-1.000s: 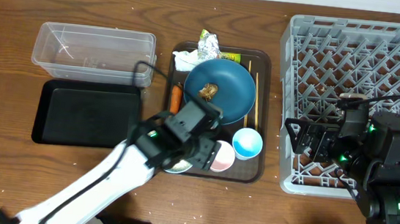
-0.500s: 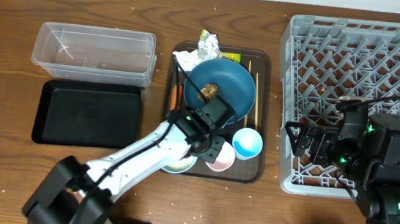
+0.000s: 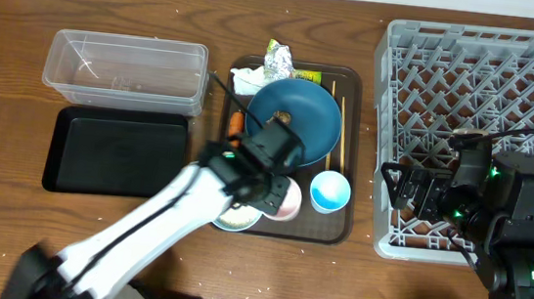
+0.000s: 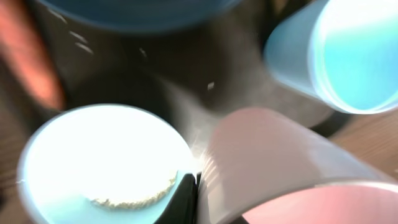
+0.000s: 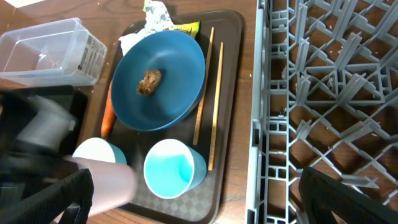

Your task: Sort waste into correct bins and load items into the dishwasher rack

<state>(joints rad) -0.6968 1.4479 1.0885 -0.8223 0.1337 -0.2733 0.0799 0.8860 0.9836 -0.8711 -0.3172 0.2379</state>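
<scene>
The left gripper point(image 3: 266, 181) is pressed together on the rim wall of the pinkish cup point(image 4: 280, 168), probably because a thin-edge pinch suits lifting it. The dishwasher rack point(image 3: 480, 82) lies well to its right, where the right gripper point(image 3: 408, 195) hangs spread wide.

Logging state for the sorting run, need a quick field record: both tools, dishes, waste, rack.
left tool: shut on pink cup rim
right tool: open, holding nothing, above rack
blue dish: on serving tray, food lump in it
white cup: beside pink cup, rice-like residue inside
wooden sticks: on serving tray, right of blue dish
rack: no dishes visible in it
</scene>
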